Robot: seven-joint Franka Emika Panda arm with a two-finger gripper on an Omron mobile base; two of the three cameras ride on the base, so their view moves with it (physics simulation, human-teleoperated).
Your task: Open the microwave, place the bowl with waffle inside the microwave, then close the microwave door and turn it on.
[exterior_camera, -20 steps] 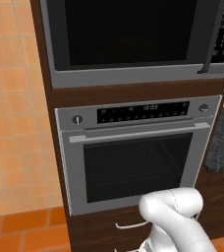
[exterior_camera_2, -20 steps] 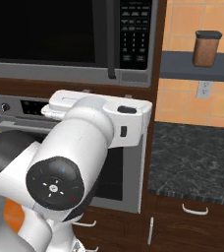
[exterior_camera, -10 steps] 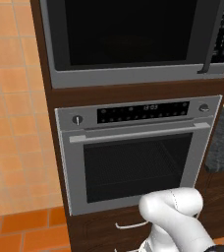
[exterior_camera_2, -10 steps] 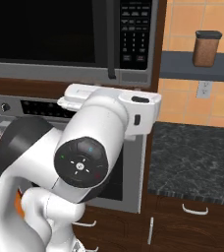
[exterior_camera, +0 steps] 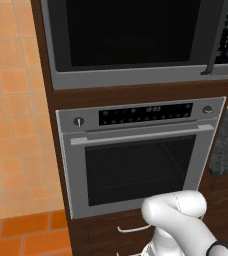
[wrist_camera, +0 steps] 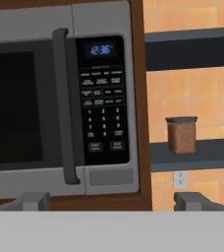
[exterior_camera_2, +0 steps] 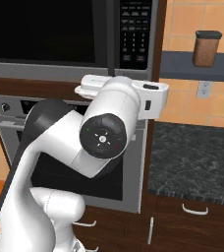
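Microwave door shut; bar handle upright beside keypad.

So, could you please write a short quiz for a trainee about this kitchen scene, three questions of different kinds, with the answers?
1. True or false: the microwave door is shut.
2. What stands directly below the microwave? A) a sink B) the oven C) a fridge
3. Fill in: the brown jar stands on a dark ____ to the right of the microwave.

Key:
1. True; the door handle stands upright, next to the keypad.
2. B.
3. Shelf.
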